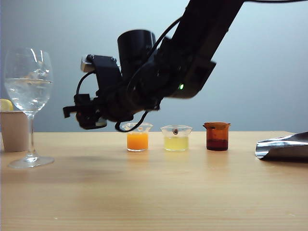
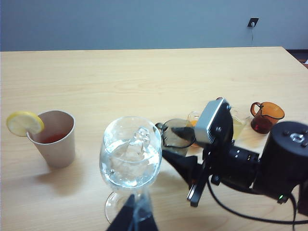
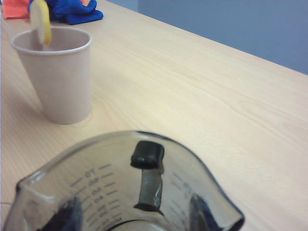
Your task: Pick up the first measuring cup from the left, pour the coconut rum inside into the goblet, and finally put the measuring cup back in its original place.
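The goblet (image 1: 29, 82) stands at the table's left, holding ice and clear liquid. My right arm reaches across from the right. Its gripper (image 1: 89, 119) hangs a little above the table, between the goblet and the orange cup. It is shut on the smoky grey measuring cup (image 3: 144, 183), one finger on each side of the cup. In the left wrist view the measuring cup (image 2: 178, 135) hangs just right of the goblet's bowl (image 2: 130, 156). No coconut rum shows in the part of the cup I see. My left gripper (image 2: 134, 214) is held high above the table, its fingers together.
A beige paper cup (image 1: 13, 131) with a lemon slice stands left of the goblet. Right of my right gripper stand a cup of orange liquid (image 1: 137, 138), a cup of pale yellow liquid (image 1: 176, 139) and an amber-brown cup (image 1: 217, 136). Crumpled foil (image 1: 284, 147) lies at far right.
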Action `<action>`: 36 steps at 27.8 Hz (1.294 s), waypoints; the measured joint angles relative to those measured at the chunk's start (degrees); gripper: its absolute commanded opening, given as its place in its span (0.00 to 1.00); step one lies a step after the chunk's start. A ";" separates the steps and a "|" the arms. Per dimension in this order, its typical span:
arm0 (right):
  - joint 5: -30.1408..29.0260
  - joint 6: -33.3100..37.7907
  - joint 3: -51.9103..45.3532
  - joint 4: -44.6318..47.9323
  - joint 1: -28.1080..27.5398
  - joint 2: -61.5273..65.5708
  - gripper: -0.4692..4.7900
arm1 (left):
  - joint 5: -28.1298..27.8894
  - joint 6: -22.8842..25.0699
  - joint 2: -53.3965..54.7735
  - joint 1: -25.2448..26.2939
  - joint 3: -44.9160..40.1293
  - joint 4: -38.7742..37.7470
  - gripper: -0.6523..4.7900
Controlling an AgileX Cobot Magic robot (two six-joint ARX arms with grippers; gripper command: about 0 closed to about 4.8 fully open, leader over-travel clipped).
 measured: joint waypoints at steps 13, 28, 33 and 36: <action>1.46 2.21 0.13 4.46 0.20 3.65 0.09 | 0.02 0.00 0.66 0.00 0.00 1.01 0.11; 1.44 2.21 5.66 3.93 0.74 6.93 0.09 | 0.00 -0.02 0.68 0.00 0.00 1.01 0.11; 2.36 2.21 8.33 1.90 0.79 8.44 0.09 | 0.00 0.00 0.68 0.00 0.00 1.01 0.11; 2.75 2.23 9.05 1.42 0.74 9.40 0.09 | 0.02 0.00 0.68 0.00 0.00 1.01 0.11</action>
